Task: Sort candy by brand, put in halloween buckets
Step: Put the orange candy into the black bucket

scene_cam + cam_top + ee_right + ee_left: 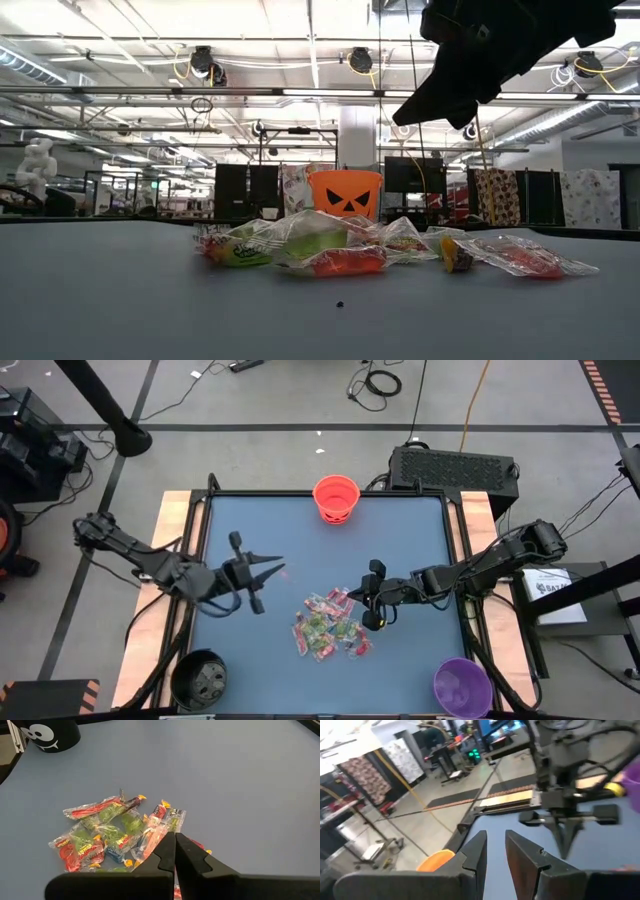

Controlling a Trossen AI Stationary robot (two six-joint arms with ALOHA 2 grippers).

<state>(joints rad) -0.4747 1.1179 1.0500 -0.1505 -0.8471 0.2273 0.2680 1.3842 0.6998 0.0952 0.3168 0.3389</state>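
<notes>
The candy point(330, 625) lies in a loose pile of red, green and pink wrappers on the blue table, also seen in the low view point(340, 248) and the right wrist view point(115, 830). The orange bucket point(336, 498) stands at the far edge, the black bucket point(198, 678) at the near left corner and the purple bucket point(462, 686) at the near right. My left gripper point(280, 567) hangs high over the table left of the pile, with nothing at its tips. My right gripper point(372, 600) is shut above the pile's right side and touches nothing. My left gripper is empty, with a narrow gap left between the two fingers point(476, 851). The fingers lie about level and point toward the table's right.
Wooden rails point(178, 520) run along the table's left and right sides. A black box point(455, 468) sits beyond the far right corner. Bare blue table point(400, 540) lies between the pile and the orange bucket point(345, 192).
</notes>
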